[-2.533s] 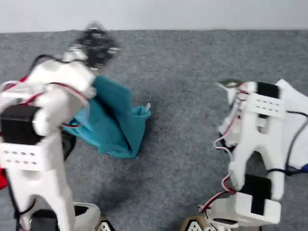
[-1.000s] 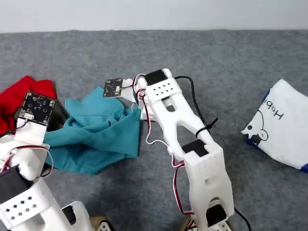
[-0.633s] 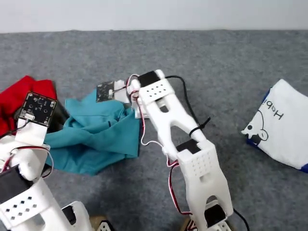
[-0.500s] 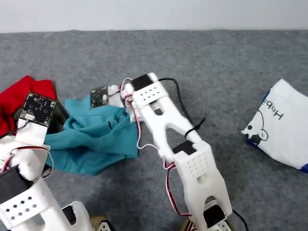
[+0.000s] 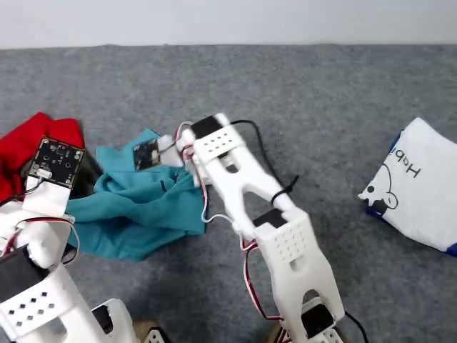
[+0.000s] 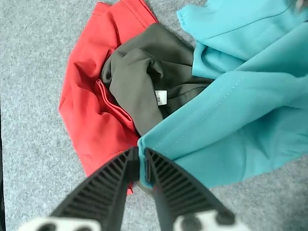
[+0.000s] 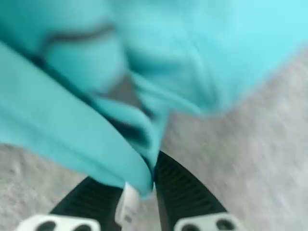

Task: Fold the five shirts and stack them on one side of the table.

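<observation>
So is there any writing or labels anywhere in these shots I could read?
White shirt: dark lettering beside a cartoon drawing, only a sideways fragment shows, no whole word.
Dark shirt, white sewn label: too small to read.
Teal shirt, white tag at its hem: blurred, unreadable.

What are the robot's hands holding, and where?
Both hold the crumpled teal shirt: the left hand pinches a hem corner, the right hand a folded edge.
</observation>
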You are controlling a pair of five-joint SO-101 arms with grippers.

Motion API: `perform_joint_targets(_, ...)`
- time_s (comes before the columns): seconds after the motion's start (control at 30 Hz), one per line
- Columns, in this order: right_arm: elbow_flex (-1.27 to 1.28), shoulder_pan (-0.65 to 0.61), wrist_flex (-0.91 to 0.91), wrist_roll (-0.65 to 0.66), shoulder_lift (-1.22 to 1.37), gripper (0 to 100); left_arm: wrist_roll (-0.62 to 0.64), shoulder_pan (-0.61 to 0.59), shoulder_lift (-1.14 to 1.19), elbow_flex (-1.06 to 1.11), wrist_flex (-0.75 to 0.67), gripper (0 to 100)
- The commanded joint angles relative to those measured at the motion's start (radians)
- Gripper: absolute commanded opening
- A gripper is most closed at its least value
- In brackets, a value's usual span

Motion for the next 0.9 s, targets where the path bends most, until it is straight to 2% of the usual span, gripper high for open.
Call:
perform_joint_targets(0.0, -0.054, 0.062, 0.038, -0.025, -0.148, 1.0, 0.084, -0.003, -0.017, -0.05, 0.0, 1)
perform_joint_targets(0.1, -0.054, 0.09, 0.085, -0.026, -0.229, 1.0, 0.173, -0.002, -0.017, -0.117, -0.002, 1)
perform_joint_targets(0.23, -0.054, 0.136, 0.11, -0.026, -0.355, 1.0, 0.216, 0.021, -0.015, -0.177, -0.034, 1)
perform_joint_targets(0.33, -0.054, 0.174, 0.116, -0.037, -0.463, 1.0, 0.238, 0.089, -0.015, -0.208, -0.052, 1)
perform_joint_targets(0.53, -0.054, 0.248, 0.111, -0.163, -0.699, 1.0, 0.279, 0.258, -0.014, -0.321, -0.132, 1)
perform_joint_targets(0.7, -0.054, 0.305, 0.108, -0.183, -0.9, 1.0, 0.233, 0.35, -0.009, -0.367, -0.262, 1)
perform_joint_targets(0.87, -0.054, 0.392, 0.107, -0.183, -1.067, 1.0, 0.155, 0.391, -0.015, -0.392, -0.371, 1)
